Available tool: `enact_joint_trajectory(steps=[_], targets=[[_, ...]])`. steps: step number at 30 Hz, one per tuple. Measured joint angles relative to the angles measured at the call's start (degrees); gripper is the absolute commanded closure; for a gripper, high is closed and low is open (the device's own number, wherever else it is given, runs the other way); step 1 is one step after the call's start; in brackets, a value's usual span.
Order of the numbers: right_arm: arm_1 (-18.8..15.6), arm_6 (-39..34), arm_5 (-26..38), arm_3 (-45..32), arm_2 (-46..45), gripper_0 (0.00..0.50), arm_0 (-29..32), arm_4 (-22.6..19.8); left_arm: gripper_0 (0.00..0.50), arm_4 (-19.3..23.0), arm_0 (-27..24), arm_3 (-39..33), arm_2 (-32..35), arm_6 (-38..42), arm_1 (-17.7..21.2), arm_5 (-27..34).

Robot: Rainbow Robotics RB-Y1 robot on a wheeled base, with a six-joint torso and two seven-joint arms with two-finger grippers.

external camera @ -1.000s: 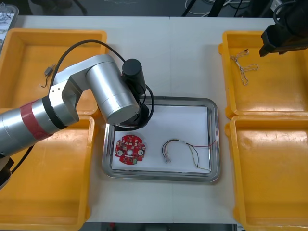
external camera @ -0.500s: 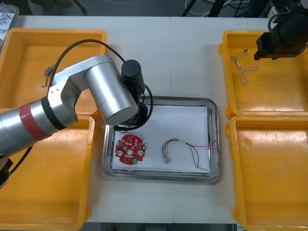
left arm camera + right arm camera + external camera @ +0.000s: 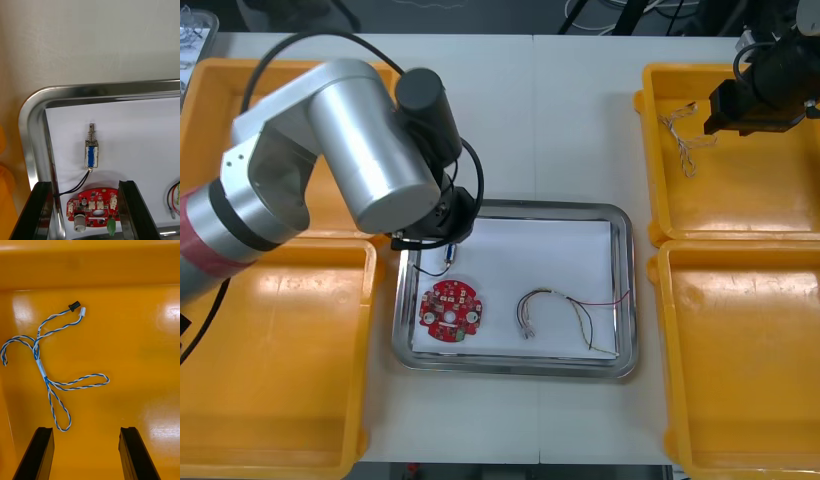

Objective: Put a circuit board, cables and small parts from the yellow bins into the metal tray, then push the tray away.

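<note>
Metal tray (image 3: 510,366): white inside, at the middle of the counter (image 3: 570,120), between the yellow bins.

Contents of tray:
- Round red circuit board (image 3: 450,311), flat in the near-left corner.
- Red and yellow cable (image 3: 545,293), loosely curved across the near-right part, apart from the board.
- Small metal part (image 3: 91,152), blue-bodied with a black lead, along the left edge toward the far-left corner, just beyond the board. The lead runs back to the tray's left rim.

Left tool (image 3: 85,183): above the tray's far-left corner, released, fingers standing apart and grasping nothing. The small metal part lies on the tray floor ahead of them, untouched.

Far right bin (image 3: 740,200): holds a twisted blue and white cable (image 3: 41,367), lying loose in loops near its far-left corner.

Right tool (image 3: 86,429): above the far right bin, released, nothing between the fingers (image 3: 41,453). The cable's nearest loop lies close to one fingertip, not touching.

Near right bin (image 3: 740,360), near left bin (image 3: 270,380): along the counter's near side edges.
</note>
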Motion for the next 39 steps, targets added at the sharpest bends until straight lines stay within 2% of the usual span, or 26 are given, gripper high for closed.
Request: enact_joint_trajectory(steps=[7,15,20,24,29,34,39], targets=[[1.0,-1.8,-0.3,1.8,0.0,0.000,-0.5,-0.1,0.000,5.6,0.0,-2.0,7.3,0.0,4.9,1.1],[2.7,-2.6,-0.9,2.0,0.0,0.000,-0.6,1.5,0.000,9.6,0.1,-0.8,13.9,-0.2,11.1,2.4],[3.0,-2.6,-2.7,4.0,0.0,0.000,-0.8,2.4,0.000,10.1,0.1,3.9,16.2,-4.1,13.8,2.2],[3.1,-2.6,-5.1,7.4,0.0,0.000,-1.5,2.5,0.000,10.1,0.1,8.2,16.7,-14.0,15.3,0.0],[3.2,-2.6,-5.2,9.5,0.0,0.000,-2.7,3.0,0.000,10.4,0.1,13.5,17.1,-24.9,16.2,-4.9],[3.3,-2.6,-6.9,12.6,0.0,0.000,-4.3,3.0,0.000,11.4,0.1,18.9,17.1,-25.3,16.5,-9.3],[3.4,-2.6,-7.8,15.0,0.0,0.000,-5.3,3.2,0.000,12.7,0.0,23.7,17.3,-27.2,16.5,-10.9]])
